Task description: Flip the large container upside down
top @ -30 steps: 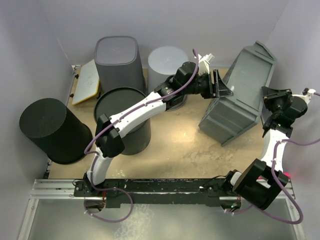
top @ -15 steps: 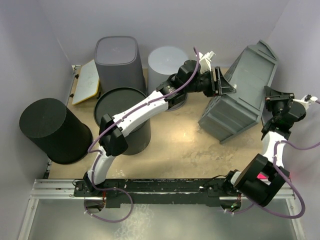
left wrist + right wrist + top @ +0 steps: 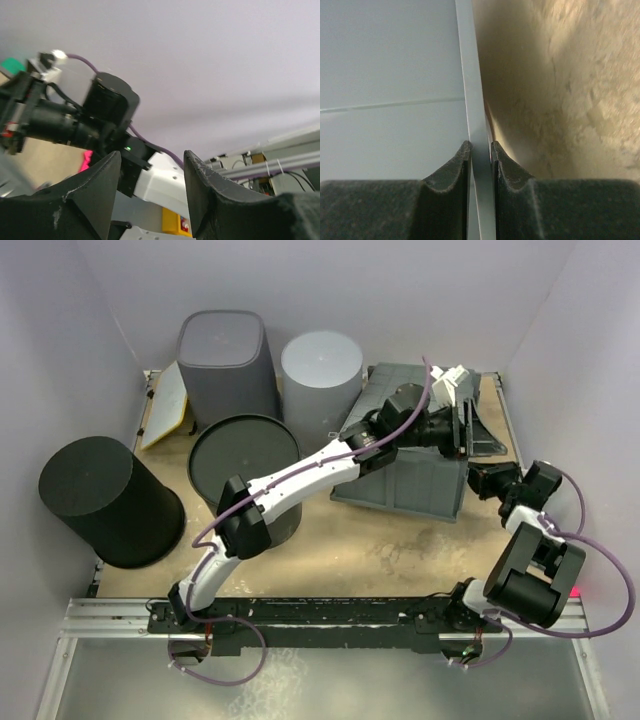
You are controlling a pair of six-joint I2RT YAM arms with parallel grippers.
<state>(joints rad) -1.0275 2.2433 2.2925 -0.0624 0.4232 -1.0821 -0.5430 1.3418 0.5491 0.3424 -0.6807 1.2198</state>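
Container's come down since the last shot: it was propped up steep, and now the large container (image 3: 405,485) lies low on the table (image 3: 380,540), ribbed side facing front. Can't tell if it's fully upside down. The right gripper (image 3: 487,480) is at its near right corner, jaws pinched narrow on its thin grey rim (image 3: 476,100). The left gripper (image 3: 466,425) is over the container's far right end, jaws spread wide with nothing between them. A dark round bin (image 3: 243,455) stands left of the container, and a pale round bin (image 3: 320,365) is just past its far left corner.
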